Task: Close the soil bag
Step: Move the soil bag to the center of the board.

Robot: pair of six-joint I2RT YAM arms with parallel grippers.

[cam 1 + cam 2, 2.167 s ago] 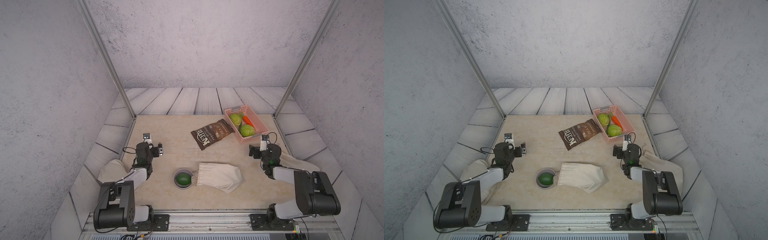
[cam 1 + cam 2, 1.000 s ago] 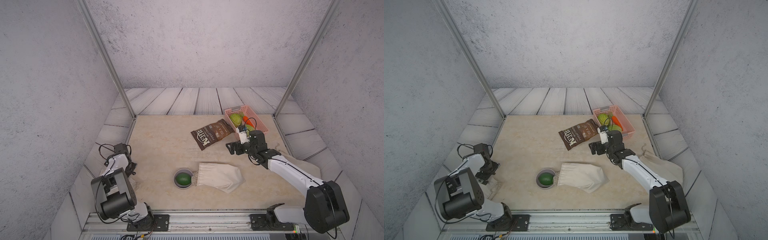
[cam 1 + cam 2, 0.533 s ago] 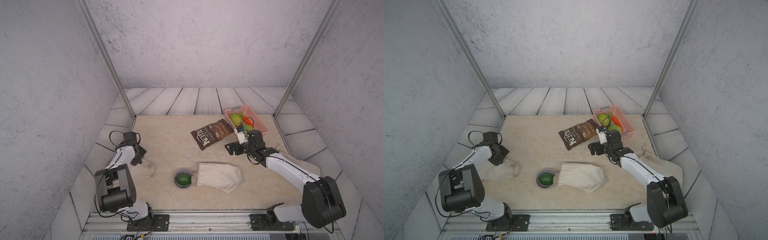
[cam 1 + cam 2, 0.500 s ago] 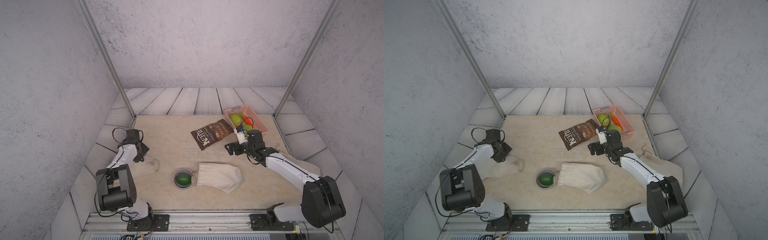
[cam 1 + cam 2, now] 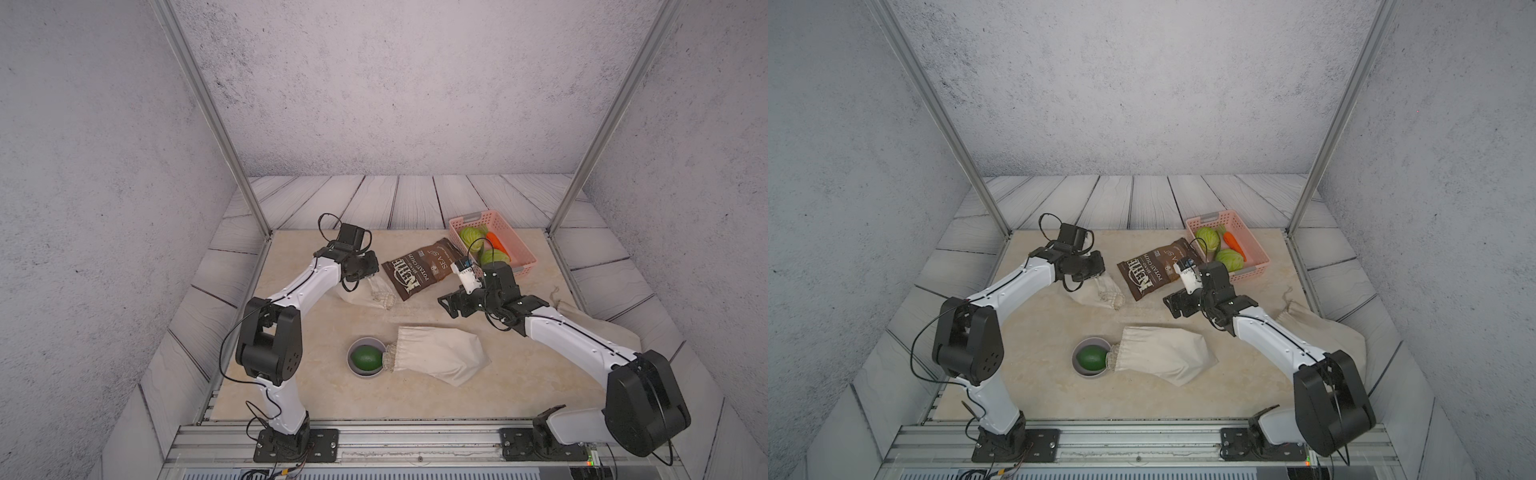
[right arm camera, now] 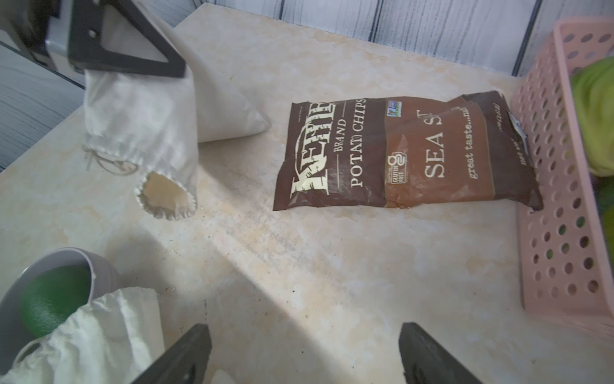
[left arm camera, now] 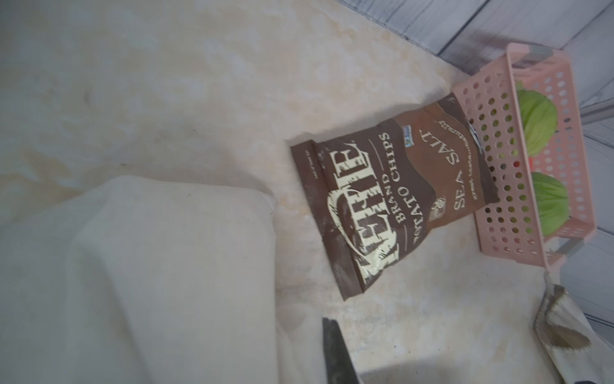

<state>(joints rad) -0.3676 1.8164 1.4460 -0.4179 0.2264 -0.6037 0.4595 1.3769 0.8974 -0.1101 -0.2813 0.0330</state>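
The left gripper (image 5: 370, 279) is seen closed on a cream drawstring bag (image 5: 376, 296), pinched by the cloth well back from its mouth. The bag hangs down from the fingers (image 6: 126, 50) and slumps onto the table (image 5: 332, 395) beneath the hand. Its gathered mouth (image 6: 166, 196) is held open, turned toward the right gripper (image 5: 448, 306), and a loose string (image 6: 109, 163) is seen beside the hem. Whether the mouth touches the table cannot be told, and nothing of the contents can be made out. A brown chip bag (image 5: 419, 270) is laid flat just beside the left gripper, roughly between the two hands, with its far end against a pink basket (image 5: 523, 259) of green and orange vegetables. The right gripper is held above bare table with its jaws spread wide and nothing between them, apart from both the chip bag and the held bag. Nearer the robot's base than that hand, a second cloth bag (image 5: 440, 359) is laid on its side, its mouth resting over the rim of a grey bowl (image 5: 351, 353) holding a green fruit (image 5: 366, 357). A third cloth bag (image 5: 598, 328) is spread under the right arm.
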